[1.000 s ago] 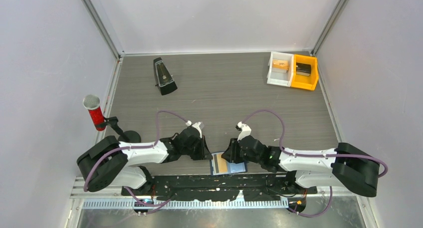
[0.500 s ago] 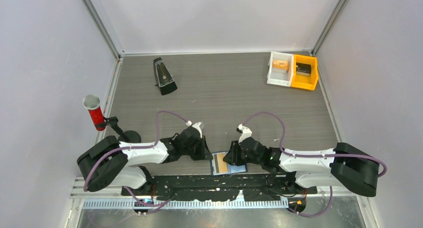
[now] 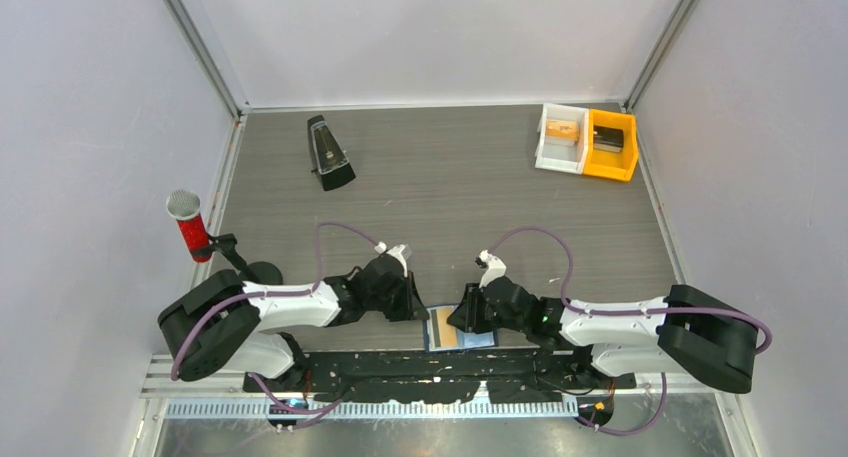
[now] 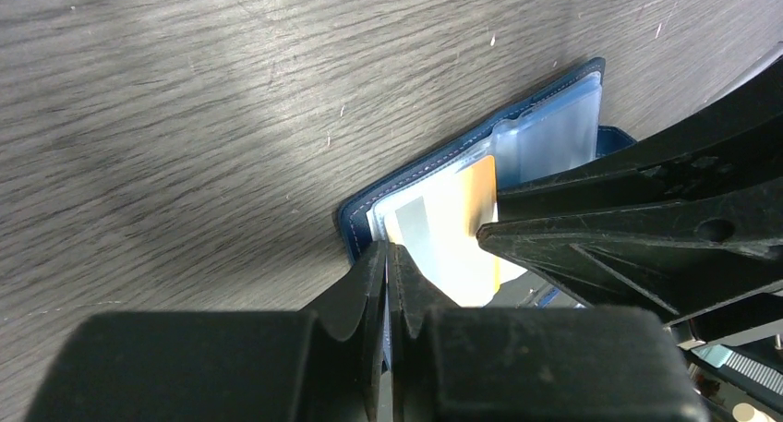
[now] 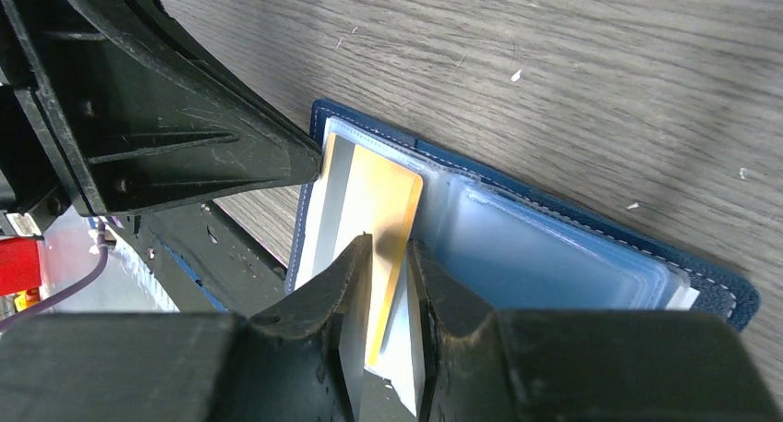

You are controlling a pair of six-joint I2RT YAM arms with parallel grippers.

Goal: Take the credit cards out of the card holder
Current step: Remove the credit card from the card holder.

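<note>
Top external view: the counter (image 3: 450, 207) is mostly bare wood grain through the middle, with walls on three sides. The only stuff out there sits way off at the edges: a black metronome (image 3: 328, 153) far left, a white bin (image 3: 560, 137) and an orange bin (image 3: 611, 143) in the far right corner, and a red mic (image 3: 188, 223) by the left wall. So there's plenty of open room ahead of me.

Where I'm working it's tight. Both my arms fold inward and meet at the near edge, right against the black base rail (image 3: 400, 365). The card holder (image 3: 482, 338) lies open and flat there, between my left tool (image 3: 420, 311) and my right tool (image 3: 453, 323), with its near side at the rail.

From the right wrist, the holder's navy border frames the clear blue pockets. The orange-yellow card (image 5: 388, 196) and the whitish card (image 5: 331, 186) lie within the left half. My right tool's jaws stand a narrow gap apart, straddling the orange-yellow card. I can't tell if they actually pinch it.

From the left wrist, my left tool is closed up, fingers together. Its tip is at the holder's left edge, nearer the far corner, just beside the whitish card, and I can't make out anything caught in it.
</note>
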